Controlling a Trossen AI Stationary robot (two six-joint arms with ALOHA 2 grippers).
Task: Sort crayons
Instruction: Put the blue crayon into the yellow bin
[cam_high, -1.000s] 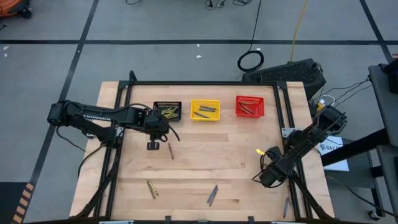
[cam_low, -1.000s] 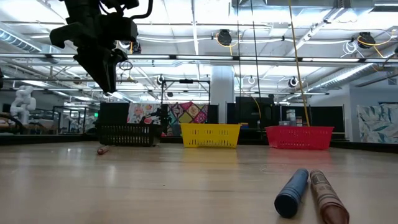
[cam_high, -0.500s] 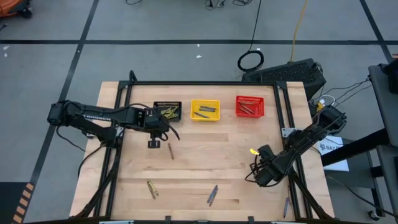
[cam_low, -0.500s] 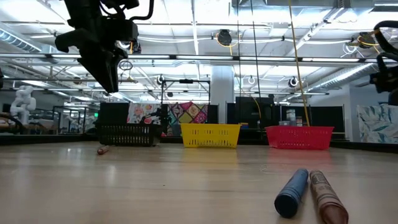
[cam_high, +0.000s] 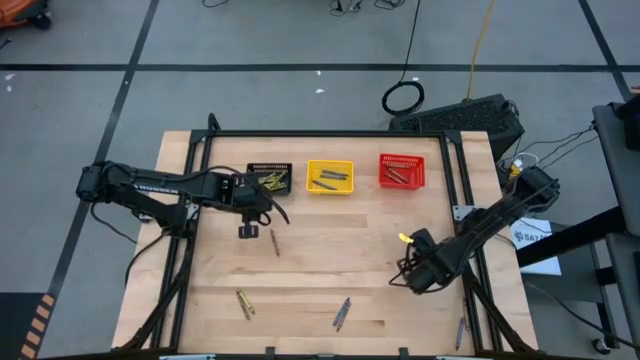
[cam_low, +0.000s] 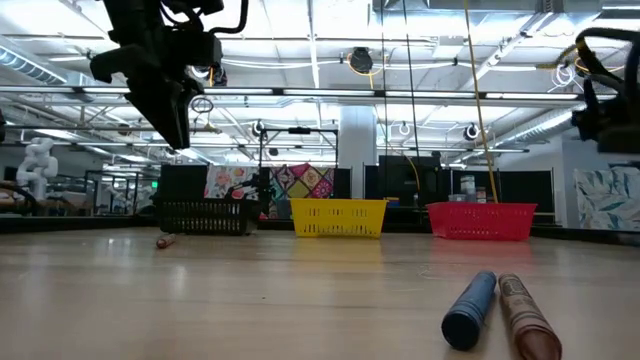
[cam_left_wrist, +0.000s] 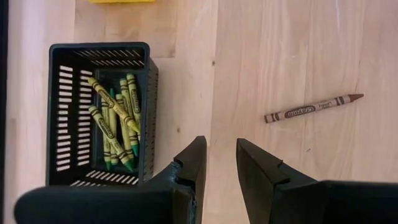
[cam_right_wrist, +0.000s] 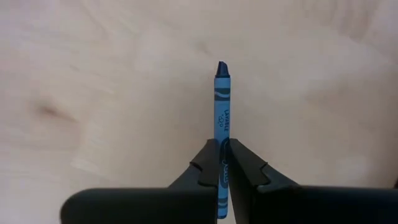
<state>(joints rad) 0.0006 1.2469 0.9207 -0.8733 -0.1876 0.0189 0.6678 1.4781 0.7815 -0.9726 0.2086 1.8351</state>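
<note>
While right hand (cam_right_wrist: 222, 163) pinches blue crayon (cam_right_wrist: 222, 112), tip juts forward.

Pale wooden table (cam_high: 330, 270) showing smooth planks and faint grain; black basket (cam_left_wrist: 68, 112) looking like slotted matt plastic; paper-wrapped crayons (cam_left_wrist: 115, 121) lying inside; blue crayon (cam_right_wrist: 222, 106) wearing a printed paper label; fingers (cam_left_wrist: 255, 171) appearing matt dark plastic.
</note>
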